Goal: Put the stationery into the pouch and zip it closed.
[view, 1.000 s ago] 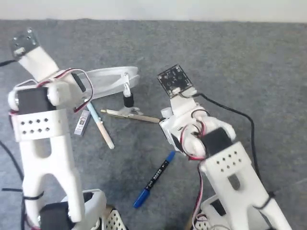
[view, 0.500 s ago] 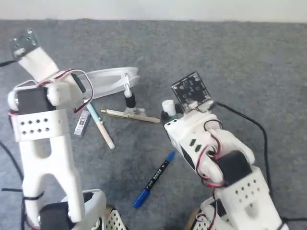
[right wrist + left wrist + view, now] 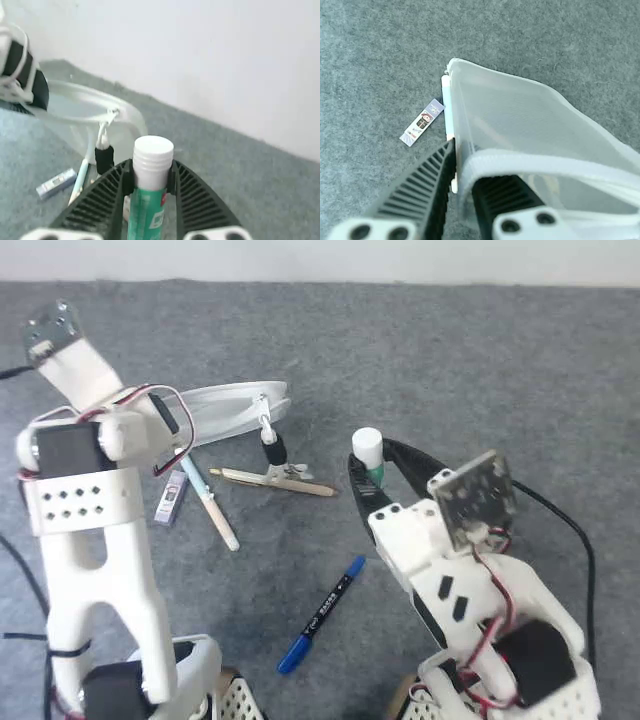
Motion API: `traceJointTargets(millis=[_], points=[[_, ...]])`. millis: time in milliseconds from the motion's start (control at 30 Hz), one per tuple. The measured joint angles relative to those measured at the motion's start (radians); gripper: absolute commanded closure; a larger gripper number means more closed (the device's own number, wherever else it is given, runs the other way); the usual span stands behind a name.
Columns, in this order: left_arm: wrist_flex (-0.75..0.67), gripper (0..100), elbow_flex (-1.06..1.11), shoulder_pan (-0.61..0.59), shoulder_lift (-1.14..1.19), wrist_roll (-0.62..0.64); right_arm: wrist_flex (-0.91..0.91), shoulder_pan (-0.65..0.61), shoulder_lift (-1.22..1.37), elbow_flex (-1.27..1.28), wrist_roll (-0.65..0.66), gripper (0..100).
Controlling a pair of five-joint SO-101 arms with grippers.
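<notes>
Pouch point(image 3: 530, 125) is pinched at its rim by the low left gripper point(image 3: 462, 160), while the raised right gripper point(image 3: 150, 169) clasps a glue stick point(image 3: 152, 152) upright.

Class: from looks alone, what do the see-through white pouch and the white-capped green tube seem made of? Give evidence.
See-through white pouch: likely soft plastic mesh or film, matte; grey surface shows through it, fabric-like edge band. White-capped green tube: probably hard, smooth plastic; moulded ridges on the cap.
</notes>
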Motion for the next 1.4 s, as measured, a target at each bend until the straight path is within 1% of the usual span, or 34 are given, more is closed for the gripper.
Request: traceJointTargets(millis=[67,267,400,767,1000,1100,1267,1400], points=[[0.000,99,0.000,0.000,0.000,0.000,-0.035,-0.026,-0.018,0.000,0.000,99.2],[0.003,99,0.000,0.000,0.000,0.000,-0.180,-0.170,-0.020,0.000,0.000,99.2],[0.003,99,0.000,0.000,0.000,0.000,-0.267,-0.213,0.000,-0.002,0.000,99.2],[0.003,99,0.000,0.000,0.000,0.000,-0.488,-0.219,0.193,0.000,0.000,99.2],[0.003,99,0.000,0.000,0.000,0.000,-0.606,-0.221,0.259,0.000,0.000,99.2],[0.003,99,0.000,0.000,0.000,0.000,-0.657,-0.245,0.275,0.000,0.002,99.2],[0.003,99,0.000,0.000,0.000,0.000,-0.744,-0.301,0.313,0.000,0.094,99.2],[0.003,99,0.000,0.000,0.000,0.000,-0.819,-0.308,0.368,0.000,0.118,99.2]])
